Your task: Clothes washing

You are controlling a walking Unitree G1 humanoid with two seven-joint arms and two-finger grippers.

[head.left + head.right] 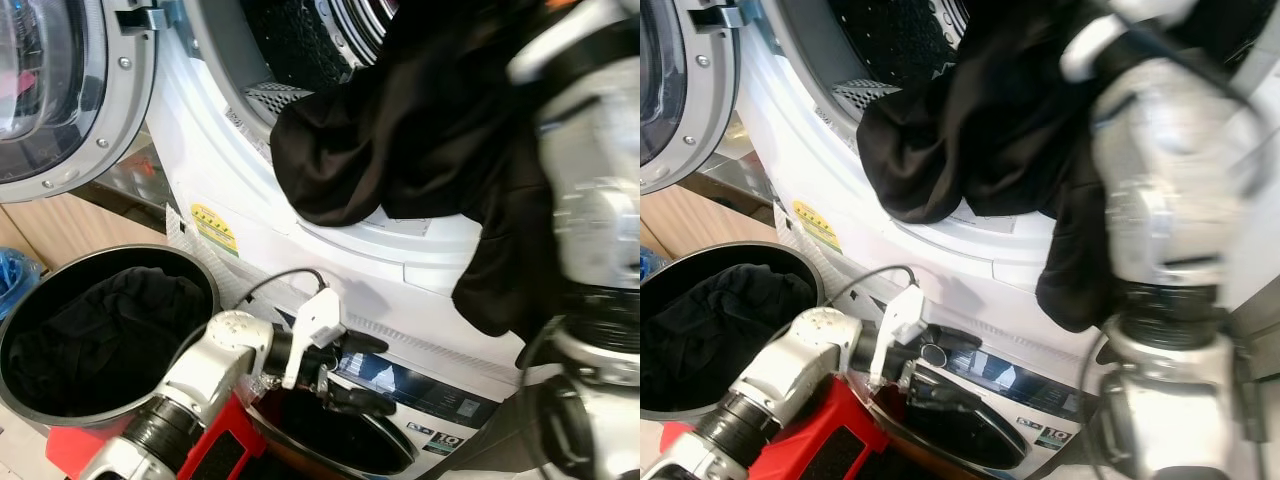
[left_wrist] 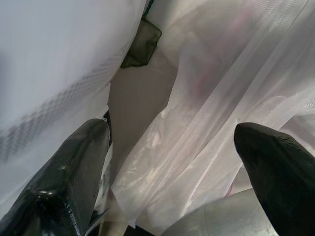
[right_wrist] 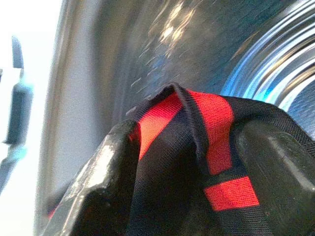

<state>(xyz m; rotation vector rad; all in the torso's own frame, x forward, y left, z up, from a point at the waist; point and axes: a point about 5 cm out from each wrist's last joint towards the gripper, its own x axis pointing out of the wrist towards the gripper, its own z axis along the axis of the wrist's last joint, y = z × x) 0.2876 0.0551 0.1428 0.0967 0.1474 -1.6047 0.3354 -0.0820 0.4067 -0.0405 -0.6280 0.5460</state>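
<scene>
A black garment with red stripes [image 3: 197, 162] is pinched in the right hand [image 3: 187, 162] at the drum [image 1: 310, 40] mouth, half draped over its rim. The left hand [image 1: 355, 370] is held open below. More dark laundry [image 1: 100, 335] is left in the basket [image 1: 195, 265] beside the drum.

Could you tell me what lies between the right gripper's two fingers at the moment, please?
In the right wrist view, a fold of black garment with red stripes is bunched between the right gripper fingers, with the machine's metal drum behind it.

Pale floor [image 1: 60, 235] lies under bright, even indoor light.
</scene>
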